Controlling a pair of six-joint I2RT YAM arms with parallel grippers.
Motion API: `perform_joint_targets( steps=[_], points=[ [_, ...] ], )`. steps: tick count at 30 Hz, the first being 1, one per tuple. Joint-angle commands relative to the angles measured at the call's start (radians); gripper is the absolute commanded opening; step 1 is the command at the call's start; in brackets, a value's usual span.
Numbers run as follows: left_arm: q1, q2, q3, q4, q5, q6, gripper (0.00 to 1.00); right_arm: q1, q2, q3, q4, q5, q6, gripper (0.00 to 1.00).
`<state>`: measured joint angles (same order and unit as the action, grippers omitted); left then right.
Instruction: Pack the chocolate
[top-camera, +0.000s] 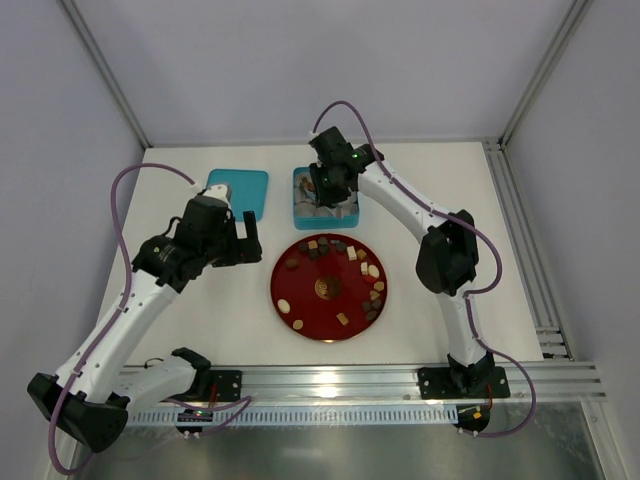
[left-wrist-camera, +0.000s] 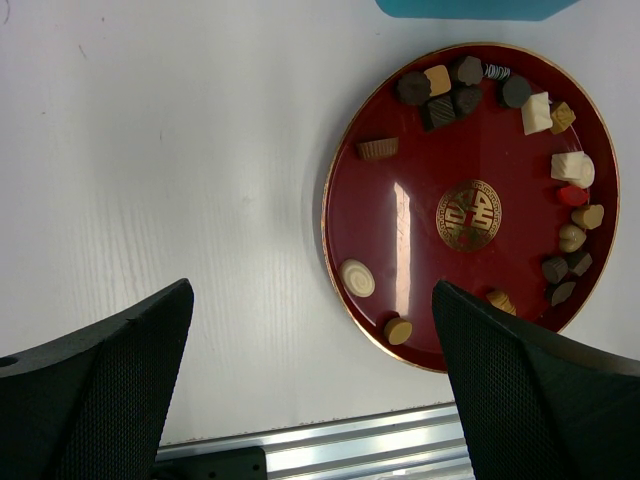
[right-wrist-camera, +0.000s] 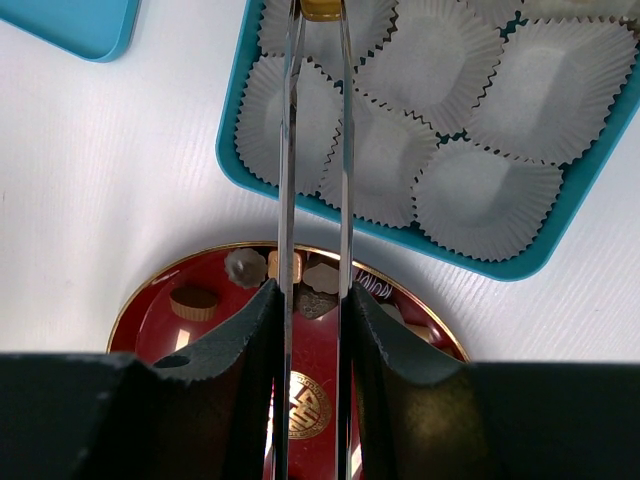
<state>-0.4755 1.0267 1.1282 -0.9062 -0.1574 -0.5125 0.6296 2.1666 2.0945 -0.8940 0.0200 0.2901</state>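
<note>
Several chocolate pieces (top-camera: 350, 252), dark, light brown and cream, lie round a red plate (top-camera: 280, 300). My right gripper (top-camera: 325, 185) is shut on metal tweezers (right-wrist-camera: 290, 150). The tweezer tips pinch a light brown chocolate (right-wrist-camera: 320, 8) over the white paper cups (right-wrist-camera: 480, 195) of the teal box (right-wrist-camera: 240, 160), at its far side. The wrist view looks down past my right gripper (right-wrist-camera: 312, 300) at the plate (right-wrist-camera: 160, 320). My left gripper (top-camera: 245, 240) is open and empty above the table, left of the plate (left-wrist-camera: 420, 250); in its wrist view (left-wrist-camera: 312, 290) the chocolates (left-wrist-camera: 440, 95) show.
A teal lid (top-camera: 238, 190) lies flat left of the box (top-camera: 300, 205). An aluminium rail (top-camera: 350, 380) runs along the near table edge. White walls and frame posts enclose the table.
</note>
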Motion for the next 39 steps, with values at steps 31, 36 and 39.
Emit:
perform_joint_targets(
  steps=[31, 36, 39],
  points=[
    [0.005, -0.008, 0.012, 0.026, -0.010, 0.014, 1.00, 0.019, 0.010, 0.048, 0.017, 0.023, -0.009, 0.40],
    [0.005, -0.007, 0.012, 0.027, -0.008, 0.014, 1.00, 0.021, 0.009, 0.052, 0.017, 0.031, -0.011, 0.40],
    [0.005, -0.005, 0.013, 0.029, -0.008, 0.014, 1.00, 0.021, 0.004, 0.064, 0.013, 0.043, -0.015, 0.40]
  ],
)
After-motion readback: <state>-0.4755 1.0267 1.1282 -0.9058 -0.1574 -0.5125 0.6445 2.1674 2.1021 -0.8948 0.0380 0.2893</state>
